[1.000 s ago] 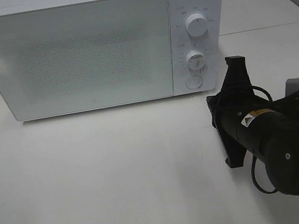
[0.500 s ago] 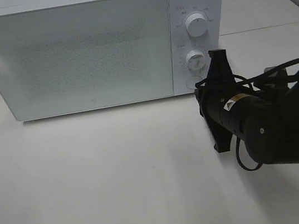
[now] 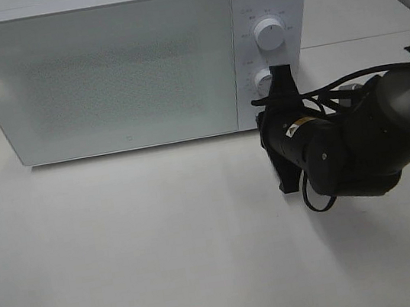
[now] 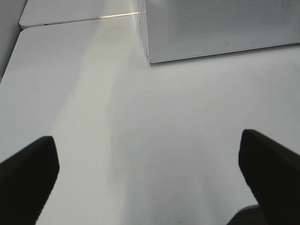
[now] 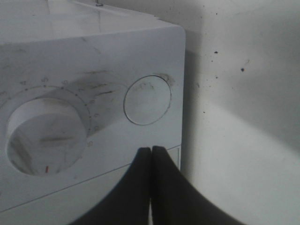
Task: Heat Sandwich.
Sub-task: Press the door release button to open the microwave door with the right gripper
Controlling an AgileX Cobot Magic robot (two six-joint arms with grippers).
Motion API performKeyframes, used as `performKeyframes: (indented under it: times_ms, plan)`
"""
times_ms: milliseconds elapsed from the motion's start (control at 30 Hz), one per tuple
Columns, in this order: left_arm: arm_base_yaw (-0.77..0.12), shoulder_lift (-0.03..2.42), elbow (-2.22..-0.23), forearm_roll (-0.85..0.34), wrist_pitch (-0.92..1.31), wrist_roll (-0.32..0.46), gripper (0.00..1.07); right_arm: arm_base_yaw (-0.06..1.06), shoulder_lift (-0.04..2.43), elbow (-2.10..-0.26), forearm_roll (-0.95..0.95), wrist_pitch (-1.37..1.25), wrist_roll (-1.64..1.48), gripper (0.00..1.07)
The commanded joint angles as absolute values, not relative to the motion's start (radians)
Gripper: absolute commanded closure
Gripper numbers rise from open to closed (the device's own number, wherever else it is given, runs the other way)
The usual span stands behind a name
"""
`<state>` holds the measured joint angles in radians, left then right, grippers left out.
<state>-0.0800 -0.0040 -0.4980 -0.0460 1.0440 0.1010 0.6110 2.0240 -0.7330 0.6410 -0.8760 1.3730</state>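
Right ahead of the right gripper (image 5: pixel 151 151), clenched tight with nothing in it, sits the microwave's (image 3: pixel 116 74) round button (image 5: pixel 147 100), a dial (image 5: pixel 44 136) just beside it. The left gripper (image 4: pixel 146 140) hangs spread wide over the table (image 4: pixel 93 93). Where the sandwich is, I can't tell.

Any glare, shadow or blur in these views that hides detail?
Exterior high: sharp, even light; the microwave door is a grainy pale sheen, nothing visible inside. Left wrist: the open left claw shows only as dark soft-edged wedges over a bright table. Right wrist: close, the shut right claw a black silhouette; round button and dial slightly soft.
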Motion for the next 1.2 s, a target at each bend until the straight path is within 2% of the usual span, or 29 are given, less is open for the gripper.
performKeyframes:
  times_ms: [33,333,1033,1200]
  plan:
    - [-0.078,-0.027,-0.495,-0.050,1.028,0.098,0.05,0.593,2.043,-0.762,0.618,-0.863,1.346,1.07]
    - [-0.078,-0.027,-0.495,-0.050,1.028,0.098,0.05,0.545,2.087,-0.851,0.603,-0.843,1.300,1.07]
    - [-0.078,-0.027,-0.495,-0.050,1.028,0.098,0.05,0.523,2.087,-0.861,0.662,-0.806,1.249,1.07]
    - [-0.078,-0.027,-0.495,-0.050,1.028,0.098,0.05,0.523,2.110,-0.862,0.671,-0.863,1.257,1.07]
